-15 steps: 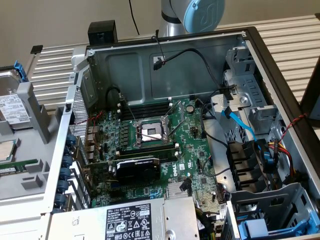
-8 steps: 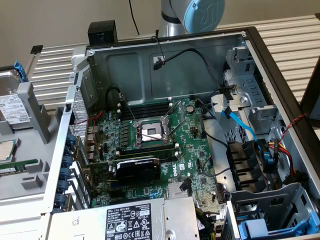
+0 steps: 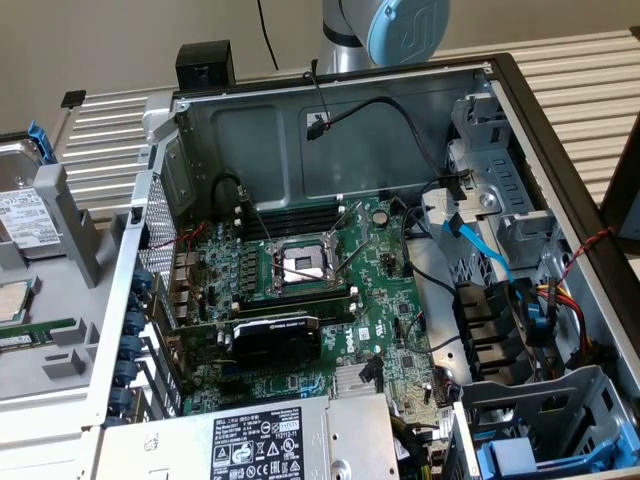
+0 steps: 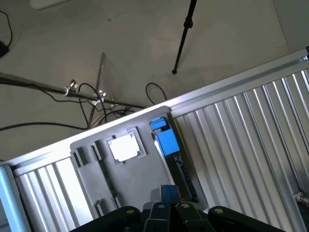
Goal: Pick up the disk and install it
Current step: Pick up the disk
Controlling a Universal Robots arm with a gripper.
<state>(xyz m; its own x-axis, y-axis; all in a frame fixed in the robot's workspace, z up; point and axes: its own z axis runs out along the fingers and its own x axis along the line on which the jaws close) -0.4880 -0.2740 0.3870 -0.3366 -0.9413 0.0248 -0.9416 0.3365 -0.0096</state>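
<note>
The disk (image 3: 20, 215) is at the exterior view's far left, a silver-grey drive with a white label, resting in a grey tray (image 3: 60, 200). A blue carrier tab (image 3: 38, 140) sticks up at its top. In the wrist view the carrier (image 4: 165, 137) appears as a bright blue piece on the grey tray (image 4: 140, 179), beside a square silver chip (image 4: 125, 147). My gripper (image 4: 161, 215) is a dark shape at the picture's edge, above the tray and at the carrier. The arm's blue-grey joint (image 3: 405, 28) hangs behind the open computer case (image 3: 330, 130).
The case holds a motherboard (image 3: 300, 290), a grey power-supply box (image 3: 270, 440) with a sticker, loose cables (image 3: 400, 120) and drive bays (image 3: 500, 330). Another blue-carrier drive (image 3: 525, 458) sits at the exterior view's lower right. A ribbed metal table (image 4: 251, 140) carries everything; the floor beyond has cables and a stand (image 4: 186, 29).
</note>
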